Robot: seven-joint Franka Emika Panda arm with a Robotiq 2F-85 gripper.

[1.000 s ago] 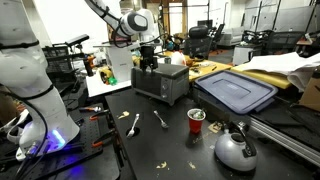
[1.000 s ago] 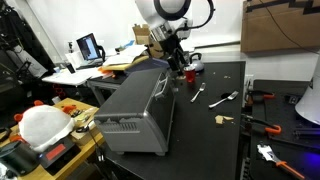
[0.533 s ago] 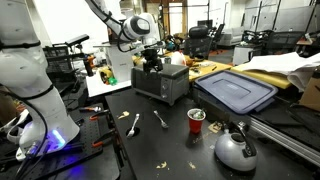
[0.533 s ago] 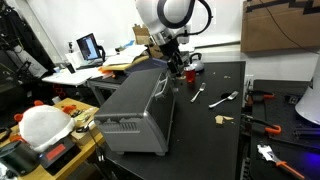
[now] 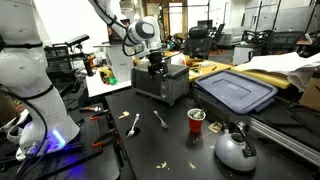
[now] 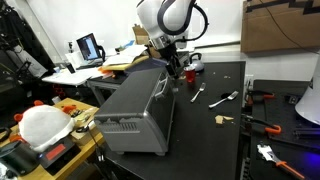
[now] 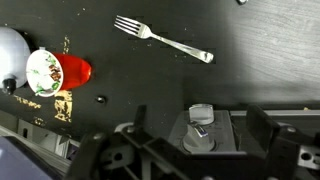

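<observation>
Wrist view — fork (image 7: 165,40) and red cup (image 7: 62,72) seen on dark tabletop (image 7: 260,85), claw (image 5: 155,66) spread wide and empty, hung just above toaster oven (image 5: 163,86) in an exterior view.

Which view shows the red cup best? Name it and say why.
An exterior view, where the red cup stands whole, upright and unblocked. The wrist view sees it from above at the frame's left; elsewhere the tool appears just beside it.
</observation>
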